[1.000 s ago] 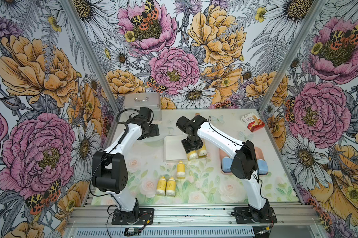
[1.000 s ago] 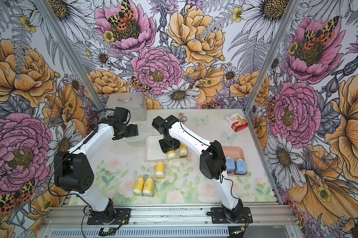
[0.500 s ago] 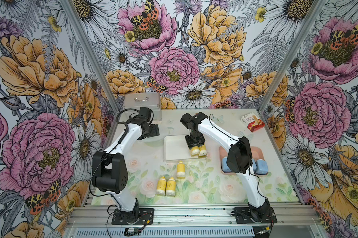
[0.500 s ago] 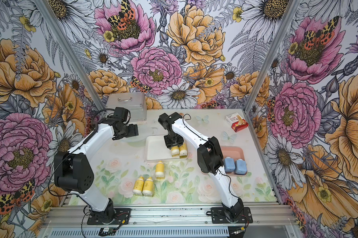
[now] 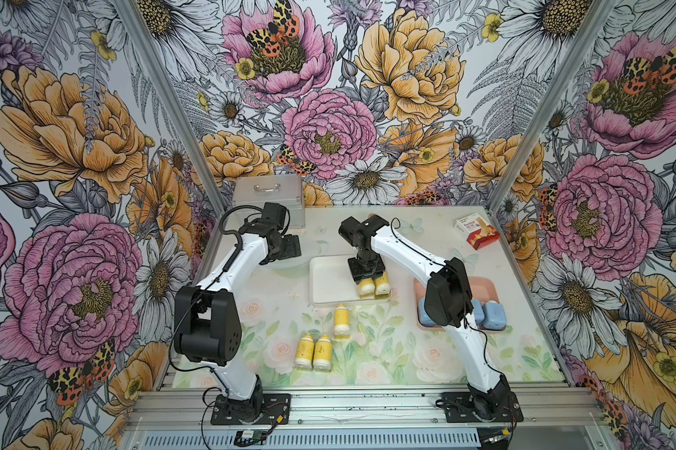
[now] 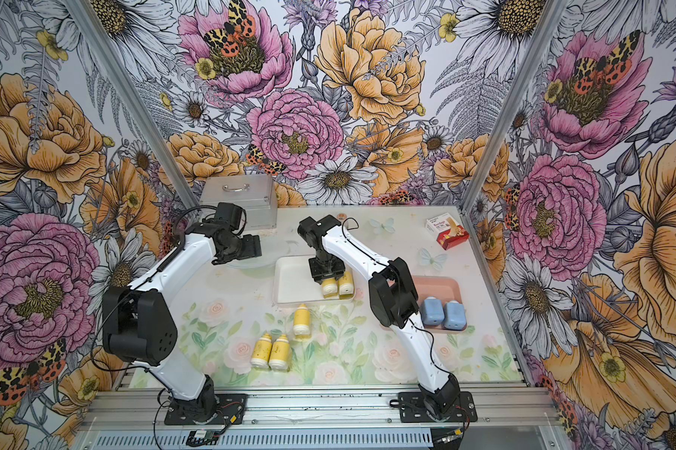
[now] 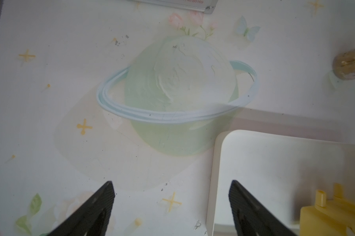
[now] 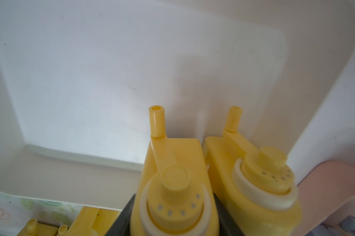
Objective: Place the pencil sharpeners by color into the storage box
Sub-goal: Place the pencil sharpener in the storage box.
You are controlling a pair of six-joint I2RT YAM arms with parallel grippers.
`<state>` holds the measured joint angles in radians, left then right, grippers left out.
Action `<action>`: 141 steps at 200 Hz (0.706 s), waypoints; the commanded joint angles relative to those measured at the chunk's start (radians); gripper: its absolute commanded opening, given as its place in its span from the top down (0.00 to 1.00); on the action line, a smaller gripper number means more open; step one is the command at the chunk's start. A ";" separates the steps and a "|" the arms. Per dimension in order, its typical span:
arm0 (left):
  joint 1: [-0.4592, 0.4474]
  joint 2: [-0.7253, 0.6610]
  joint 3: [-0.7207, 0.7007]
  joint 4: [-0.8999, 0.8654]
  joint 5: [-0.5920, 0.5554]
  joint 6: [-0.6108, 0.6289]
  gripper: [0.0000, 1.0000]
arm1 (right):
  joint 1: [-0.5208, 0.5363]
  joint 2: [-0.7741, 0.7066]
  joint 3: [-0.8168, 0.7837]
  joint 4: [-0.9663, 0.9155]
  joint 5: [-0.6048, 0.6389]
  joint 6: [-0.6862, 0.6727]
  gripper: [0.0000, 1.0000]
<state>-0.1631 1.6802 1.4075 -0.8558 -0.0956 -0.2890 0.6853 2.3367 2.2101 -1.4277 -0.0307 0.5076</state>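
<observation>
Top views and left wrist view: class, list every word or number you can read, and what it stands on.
"00169", red, its beginning cut off: on the metal case.
Red-and-white carton: print too small to read.

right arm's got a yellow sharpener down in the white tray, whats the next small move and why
Probably open the right gripper and let go. The yellow sharpener it grips is low in the white tray, right beside the second yellow sharpener already there, so it looks placed.
</observation>
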 commanded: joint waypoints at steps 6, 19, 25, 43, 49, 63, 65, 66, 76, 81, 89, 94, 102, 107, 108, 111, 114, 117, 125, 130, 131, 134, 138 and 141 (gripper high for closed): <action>0.004 -0.036 -0.010 0.026 0.025 -0.013 0.12 | -0.010 0.019 0.034 0.018 0.002 0.021 0.61; 0.004 -0.036 -0.009 0.027 0.026 -0.013 0.12 | -0.010 0.024 0.036 0.021 0.002 0.023 0.60; 0.005 -0.034 -0.009 0.027 0.026 -0.012 0.12 | -0.010 0.025 0.035 0.022 0.003 0.025 0.60; 0.005 -0.035 -0.009 0.027 0.026 -0.013 0.12 | -0.010 0.030 0.034 0.023 0.003 0.026 0.60; 0.005 -0.035 -0.008 0.027 0.028 -0.012 0.12 | -0.010 0.032 0.034 0.023 0.002 0.027 0.61; 0.006 -0.034 -0.008 0.027 0.028 -0.013 0.12 | -0.010 0.033 0.035 0.023 0.003 0.029 0.61; 0.005 -0.035 -0.009 0.026 0.028 -0.013 0.12 | -0.010 0.035 0.035 0.023 0.002 0.029 0.60; 0.006 -0.034 -0.009 0.026 0.027 -0.013 0.12 | -0.010 0.035 0.035 0.023 0.002 0.029 0.60; 0.005 -0.035 -0.009 0.026 0.028 -0.013 0.12 | -0.010 0.034 0.035 0.023 0.002 0.029 0.60; 0.007 -0.034 -0.008 0.026 0.028 -0.013 0.12 | -0.010 0.035 0.036 0.023 0.002 0.031 0.60; 0.007 -0.035 -0.007 0.027 0.030 -0.014 0.12 | -0.011 0.036 0.034 0.023 0.002 0.031 0.60; 0.007 -0.035 -0.008 0.026 0.030 -0.015 0.12 | -0.010 0.037 0.033 0.024 0.001 0.031 0.60; 0.007 -0.035 -0.008 0.026 0.031 -0.013 0.12 | -0.010 0.038 0.033 0.024 0.002 0.031 0.61; 0.007 -0.035 -0.008 0.026 0.030 -0.013 0.12 | -0.010 0.038 0.032 0.024 0.002 0.033 0.60; 0.007 -0.035 -0.008 0.026 0.030 -0.014 0.12 | -0.010 0.038 0.032 0.025 0.002 0.033 0.60; 0.007 -0.034 -0.008 0.026 0.031 -0.014 0.12 | -0.010 0.038 0.032 0.025 0.002 0.033 0.61; 0.008 -0.035 -0.008 0.027 0.031 -0.014 0.12 | -0.010 0.038 0.031 0.025 0.002 0.033 0.61; 0.008 -0.034 -0.008 0.026 0.031 -0.014 0.12 | -0.010 0.038 0.030 0.025 0.002 0.033 0.60; 0.009 -0.035 -0.008 0.027 0.033 -0.013 0.12 | -0.010 0.039 0.030 0.025 0.002 0.035 0.60; 0.009 -0.034 -0.008 0.027 0.033 -0.013 0.12 | -0.010 0.039 0.028 0.024 0.002 0.035 0.60; 0.009 -0.035 -0.008 0.026 0.033 -0.013 0.12 | -0.010 0.039 0.028 0.025 0.003 0.035 0.60; 0.009 -0.035 -0.008 0.027 0.033 -0.013 0.12 | -0.010 0.039 0.028 0.024 0.004 0.035 0.61; 0.008 -0.034 -0.008 0.026 0.033 -0.014 0.12 | -0.010 0.041 0.028 0.026 0.005 0.035 0.60; 0.008 -0.034 -0.008 0.026 0.032 -0.014 0.12 | -0.010 0.041 0.029 0.025 0.005 0.037 0.61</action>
<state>-0.1631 1.6798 1.4078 -0.8558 -0.0879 -0.2890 0.6811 2.3650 2.2116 -1.4200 -0.0303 0.5301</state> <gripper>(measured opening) 0.883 0.499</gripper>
